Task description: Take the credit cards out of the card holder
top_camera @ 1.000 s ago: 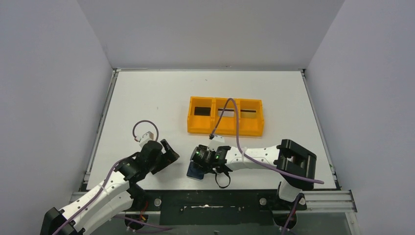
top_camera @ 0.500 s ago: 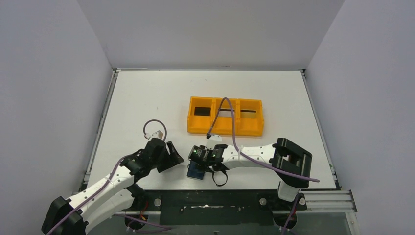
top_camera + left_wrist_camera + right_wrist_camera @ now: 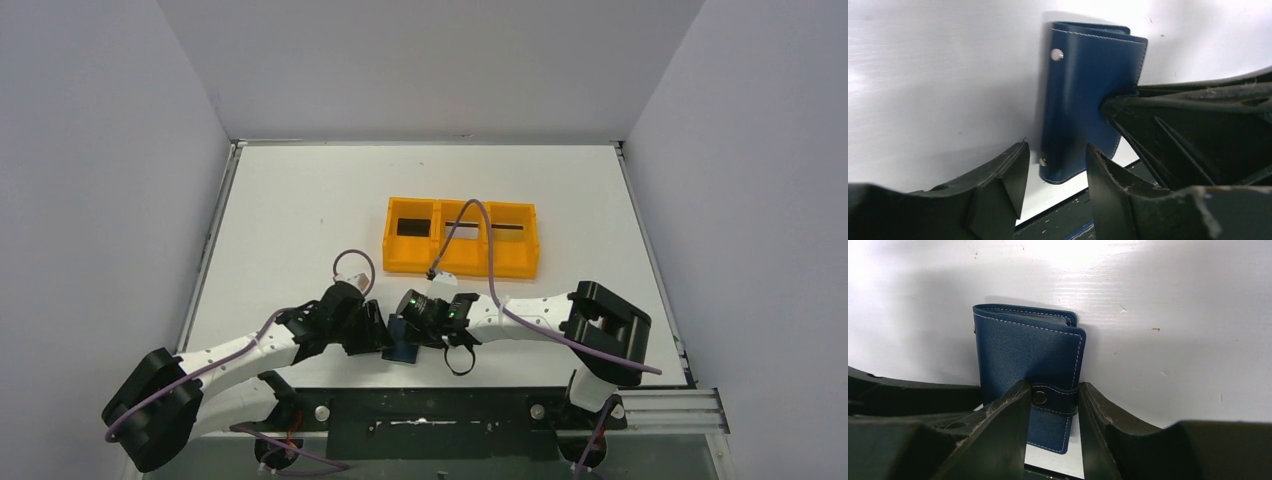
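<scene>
The card holder, a dark navy wallet, lies folded shut on the white table close to its near edge. Its dark closure tab is snapped across the open side. My right gripper stands over that side, shut on the tab with a finger pressed against each end. My left gripper is open at the spine side. The holder's lower corner sits just beyond its fingertips, untouched. The credit cards are hidden inside the closed holder.
An orange three-compartment tray stands behind the arms at mid-table. The table's near edge and the dark rail run right beside the holder. The right gripper's finger fills the right of the left wrist view.
My left arm has swung right up to the card holder, and its jaws have narrowed. The right gripper has closed in around the tab.
</scene>
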Controlling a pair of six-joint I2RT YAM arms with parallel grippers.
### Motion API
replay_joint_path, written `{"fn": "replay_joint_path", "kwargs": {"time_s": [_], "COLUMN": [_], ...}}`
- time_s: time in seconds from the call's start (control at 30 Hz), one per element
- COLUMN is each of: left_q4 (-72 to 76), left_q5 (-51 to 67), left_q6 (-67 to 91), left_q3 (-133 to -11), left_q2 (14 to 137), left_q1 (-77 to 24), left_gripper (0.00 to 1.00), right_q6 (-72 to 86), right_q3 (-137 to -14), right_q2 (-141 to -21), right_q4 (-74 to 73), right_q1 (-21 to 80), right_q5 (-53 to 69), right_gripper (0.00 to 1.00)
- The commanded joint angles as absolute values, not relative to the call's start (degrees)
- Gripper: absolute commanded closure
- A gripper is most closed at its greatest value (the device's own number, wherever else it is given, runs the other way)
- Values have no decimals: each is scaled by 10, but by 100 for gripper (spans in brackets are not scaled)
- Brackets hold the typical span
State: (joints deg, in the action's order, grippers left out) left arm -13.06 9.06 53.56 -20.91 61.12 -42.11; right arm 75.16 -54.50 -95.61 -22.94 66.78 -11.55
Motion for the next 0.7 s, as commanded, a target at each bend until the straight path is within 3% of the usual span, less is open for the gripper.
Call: {"fn": "replay_joint_path", "kwargs": {"time_s": [0.0,0.17,0.27,0.4,0.57,0.67], "left_q4": [-77,-32,-32,-43,-82,-94], "left_q5": [85,79,68,56,37,33], "left_q6": [539,566,571,569,569,564], "left_q3": [-210,-193,-195,-208,-225,-233], "left_q2": [632,628,616,596,572,567], "left_q1": [-451,-454,-454,-454,-456,-456], "left_gripper": [59,75,90,94,99,99], "right_q6": [744,747,740,727,737,724], "right_q3": [-508,-489,-507,-550,-607,-612], "right_q2": [-927,-919,-918,-916,-913,-909], "right_q4": [-145,-122,-161,-238,-342,-329], "right_q1": [650,645,645,650,660,661], "right_q5": [-80,-71,-84,-130,-192,-188], "right_gripper": [71,67,57,48,46,47]}}
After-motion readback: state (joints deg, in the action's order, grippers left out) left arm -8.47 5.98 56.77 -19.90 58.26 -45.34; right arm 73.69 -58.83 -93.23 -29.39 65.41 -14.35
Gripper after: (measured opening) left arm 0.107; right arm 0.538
